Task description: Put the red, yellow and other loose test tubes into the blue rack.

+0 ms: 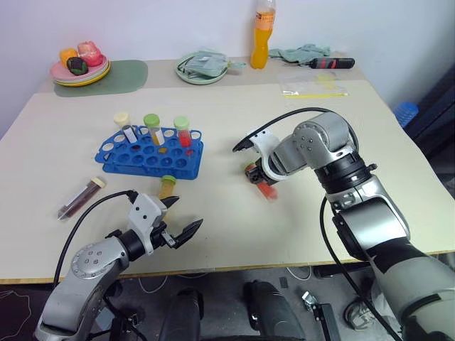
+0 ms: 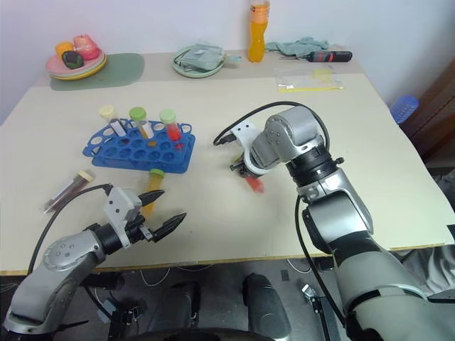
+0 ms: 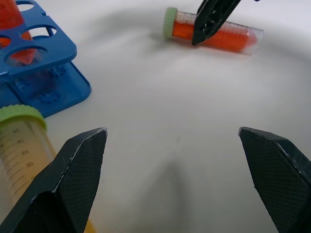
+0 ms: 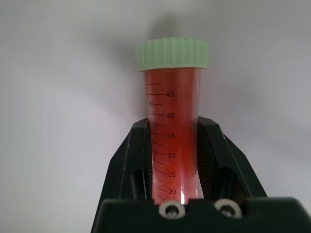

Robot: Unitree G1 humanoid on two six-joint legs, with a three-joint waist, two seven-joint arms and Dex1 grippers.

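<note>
Clenched around the red tube (image 4: 172, 141), my right hand (image 1: 260, 179) sits low over the desk (image 1: 234, 227), to the right of the blue rack (image 1: 151, 152). In the right wrist view both black fingers (image 4: 133, 165) press the tube's sides, its green cap pointing away from the wrist. The tube is held just above the desk, well apart from the rack.

My left hand (image 1: 179, 220) hangs released, fingers spread wide with nothing between them, on the near side of the rack.

The yellow tube (image 1: 166, 187) lies on the desk just in front of the rack's near edge, green cap toward the rack, beside my left hand's fingers. The dark brown tube (image 1: 82, 197) with its cream cap lies on the desk to the left of the rack, near its front corner.

Three capped tubes (image 1: 153, 128) stand upright in the rack's back rows: one cream-capped and two green-capped, the rightmost holding red liquid.
</note>
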